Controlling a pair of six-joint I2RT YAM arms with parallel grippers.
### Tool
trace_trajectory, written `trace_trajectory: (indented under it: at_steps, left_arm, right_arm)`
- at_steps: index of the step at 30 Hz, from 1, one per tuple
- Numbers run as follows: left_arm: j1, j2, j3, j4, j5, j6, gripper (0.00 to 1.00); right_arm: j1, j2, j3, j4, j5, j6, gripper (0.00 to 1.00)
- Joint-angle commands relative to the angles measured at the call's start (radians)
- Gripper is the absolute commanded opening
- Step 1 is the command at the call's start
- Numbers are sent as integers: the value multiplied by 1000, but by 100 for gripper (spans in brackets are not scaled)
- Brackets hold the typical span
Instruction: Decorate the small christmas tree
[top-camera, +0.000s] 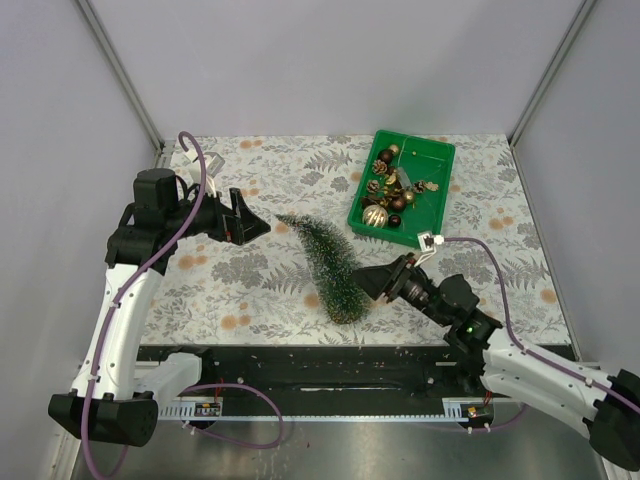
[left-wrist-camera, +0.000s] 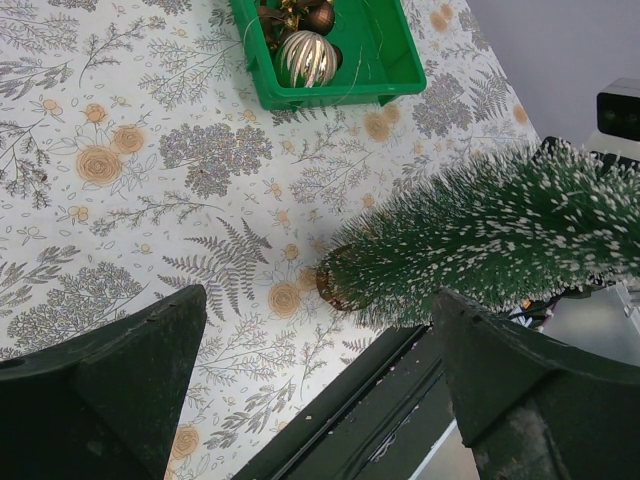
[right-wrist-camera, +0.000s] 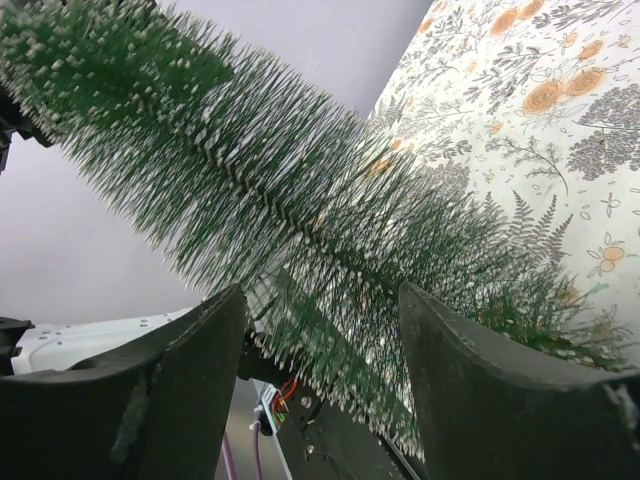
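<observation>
The miniature dark green bottle-brush tree with frosted bristle tips (top-camera: 330, 265) is tilted over the middle of the floral-printed tabletop (top-camera: 230, 290). Its tip points toward 10 o'clock and its base is at 5 o'clock. The right gripper (right-wrist-camera: 322, 295) sits at the tree's 3 o'clock, its 2 fingers parted with bristles between them. The left gripper (left-wrist-camera: 318, 300) gapes wide near the tip at 10 o'clock, holding nothing. A green plastic bin (top-camera: 432, 160) of baubles lies at 1 o'clock

The small christmas tree (top-camera: 330, 265) is bristly and frost-tipped. The green plastic bin (top-camera: 430, 160) is glossy, the silver bauble (left-wrist-camera: 306, 58) shiny, and the printed table cover (top-camera: 250, 290) matt.
</observation>
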Motion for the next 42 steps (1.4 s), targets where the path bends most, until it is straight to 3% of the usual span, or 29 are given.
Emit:
trace_trajectory:
  at_steps: [1,8,13,18,20,24,29,33,42]
  left_arm:
    - [-6,-7,30,37,12,10,99]
    - [-6,2,27,37,-14,25,99]
    - [-6,4,22,39,-35,44,99]
    - [-6,2,7,37,-41,53,99]
    - [-6,-6,-3,36,-50,61,99]
    - [-6,-7,-16,37,-70,81,99]
    - [-4,1,-33,28,-78,104,99]
    - [-4,8,-47,25,-87,119,99]
    - [-6,22,-46,25,-77,124,99]
  right_arm:
    - [6,-117,49,-213,20,-64,74]
    - [6,-337,132,-521,99,-150,82]
    - [6,-348,299,-756,353,-236,85]
    - [-20,-3,588,-796,483,-379,86]
    - [-96,205,751,-845,428,-414,87]
    - [-385,567,1023,-947,141,-408,83]
    - [-441,871,1256,-1088,260,-587,74]
    - [-451,1017,1301,-1152,312,-649,72]
    - [-453,1131,1221,-1100,357,-675,68]
